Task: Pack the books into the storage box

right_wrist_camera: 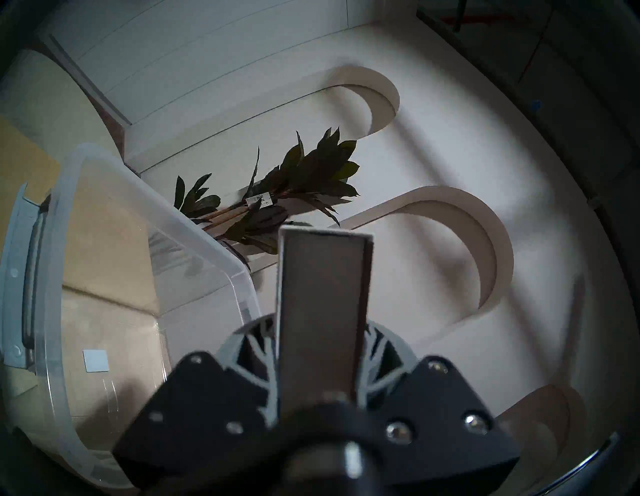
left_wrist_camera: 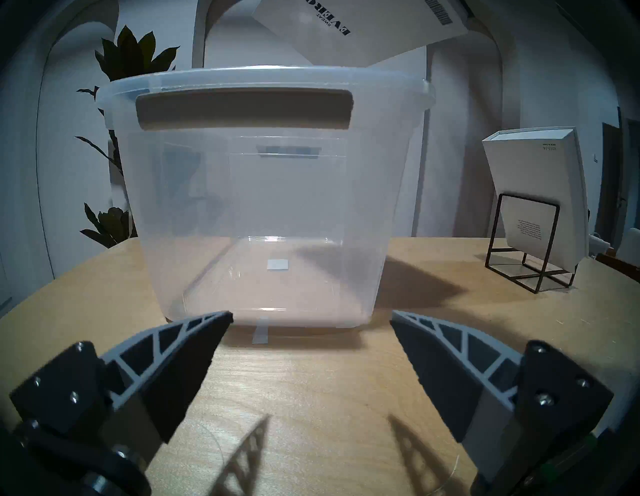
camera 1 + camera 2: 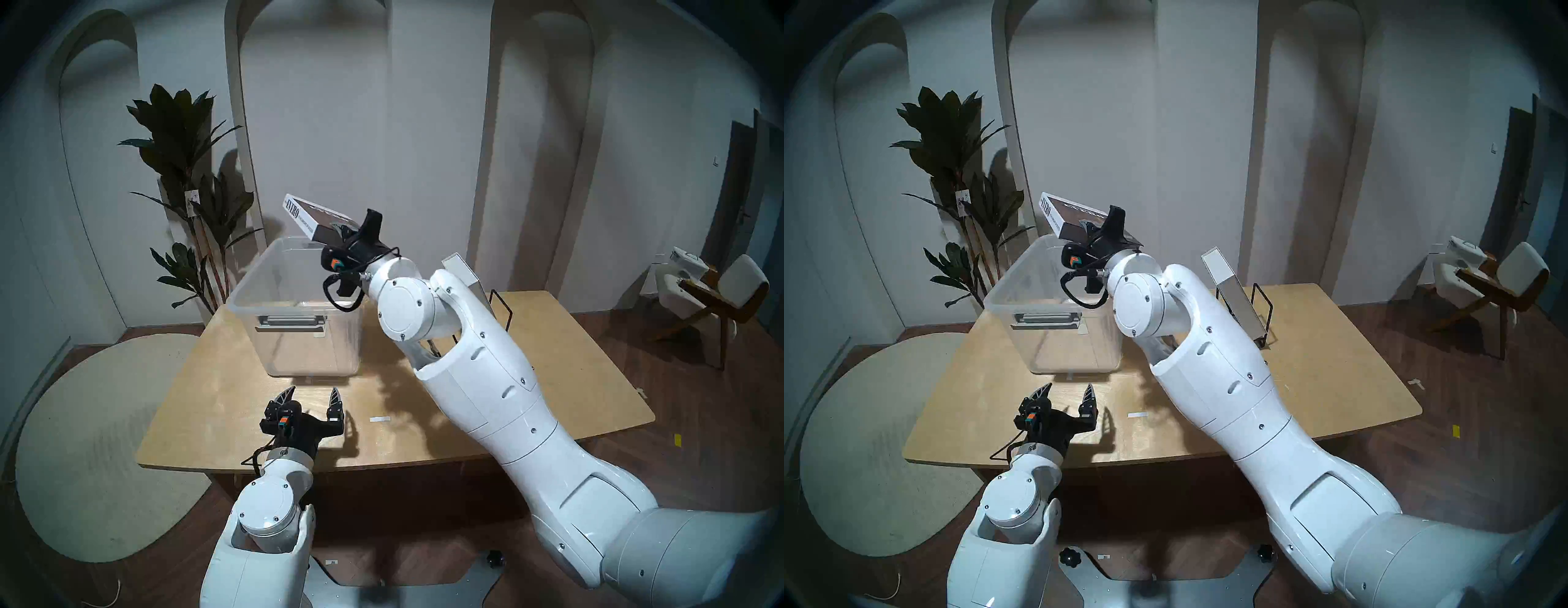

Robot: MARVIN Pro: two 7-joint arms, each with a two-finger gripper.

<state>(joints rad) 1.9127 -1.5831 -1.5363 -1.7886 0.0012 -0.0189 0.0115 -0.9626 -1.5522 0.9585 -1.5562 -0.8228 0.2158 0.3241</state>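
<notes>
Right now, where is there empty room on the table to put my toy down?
Bare wood lies between the left gripper and the right arm, around the tape strip. The far side is crowded: storage box, then wire rack holding the white book.

Both arms wear glossy white rounded shells dotted with small screws; the left pincer point(image 3: 313, 395) and right pincer point(image 3: 343, 232) are black, grey-ribbed, with looping black cables.

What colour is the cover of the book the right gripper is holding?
Dark brown cover, with a white spine lettered in black; clearest in the head stereo left view.
</notes>
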